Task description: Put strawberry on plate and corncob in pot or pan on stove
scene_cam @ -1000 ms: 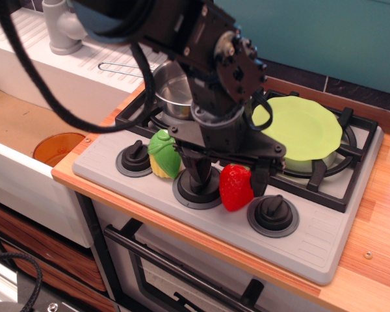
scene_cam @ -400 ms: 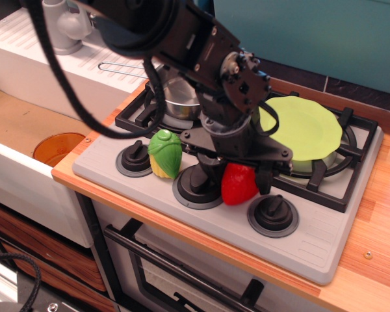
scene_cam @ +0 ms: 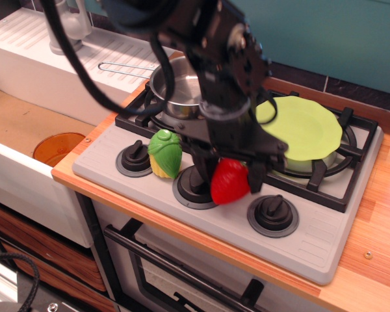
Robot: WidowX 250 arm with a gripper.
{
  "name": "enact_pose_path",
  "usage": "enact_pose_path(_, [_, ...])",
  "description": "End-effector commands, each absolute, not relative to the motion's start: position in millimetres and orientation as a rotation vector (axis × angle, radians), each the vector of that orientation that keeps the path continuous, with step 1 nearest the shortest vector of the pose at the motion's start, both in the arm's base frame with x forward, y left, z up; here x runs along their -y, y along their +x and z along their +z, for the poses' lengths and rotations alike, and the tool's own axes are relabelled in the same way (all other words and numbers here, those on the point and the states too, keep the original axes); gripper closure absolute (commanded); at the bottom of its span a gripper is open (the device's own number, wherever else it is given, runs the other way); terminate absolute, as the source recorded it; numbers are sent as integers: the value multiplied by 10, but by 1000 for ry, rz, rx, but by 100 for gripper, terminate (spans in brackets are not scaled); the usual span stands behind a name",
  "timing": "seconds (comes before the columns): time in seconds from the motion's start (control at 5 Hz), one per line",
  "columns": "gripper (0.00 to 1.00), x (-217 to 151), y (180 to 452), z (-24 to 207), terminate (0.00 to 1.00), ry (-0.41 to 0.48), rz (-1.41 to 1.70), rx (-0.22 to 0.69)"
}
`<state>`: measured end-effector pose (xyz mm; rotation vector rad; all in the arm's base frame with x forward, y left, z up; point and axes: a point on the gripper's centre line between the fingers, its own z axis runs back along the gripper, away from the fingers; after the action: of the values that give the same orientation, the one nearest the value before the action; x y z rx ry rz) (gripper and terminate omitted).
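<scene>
My gripper (scene_cam: 229, 175) is shut on the red strawberry (scene_cam: 229, 182) and holds it just above the stove's front panel, between the middle and right knobs. The lime-green plate (scene_cam: 303, 127) lies on the right burner, behind and to the right of the gripper. The corncob (scene_cam: 164, 152), green husk with pale yellow kernels, rests on the grey stove (scene_cam: 312, 234) between the left and middle knobs. The shiny steel pan (scene_cam: 177, 91) sits on the left burner, partly hidden by my arm, its wire handle (scene_cam: 120, 65) pointing left.
An orange round dish (scene_cam: 57, 148) lies in the sink at the left. A white drainboard with a grey faucet base (scene_cam: 65, 29) runs along the back left. Wooden counter (scene_cam: 377, 221) borders the stove on the right. Three black knobs line the stove front.
The gripper closed on the strawberry and lifted it off the stove panel, tilting it a little to the left. The arm has risen and shifted slightly back. The corncob has not moved.
</scene>
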<state>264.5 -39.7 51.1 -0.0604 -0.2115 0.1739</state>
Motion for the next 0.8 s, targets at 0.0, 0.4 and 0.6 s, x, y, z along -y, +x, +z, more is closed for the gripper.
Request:
enact_pose_path(0.0, [100,592,2814,1261,0,-49,273,144])
enact_pose_path(0.4, [100,679,3279,1033,0,-61,283,178])
enact_pose_path(0.6, [100,713,3509,971,0,-62,289,199])
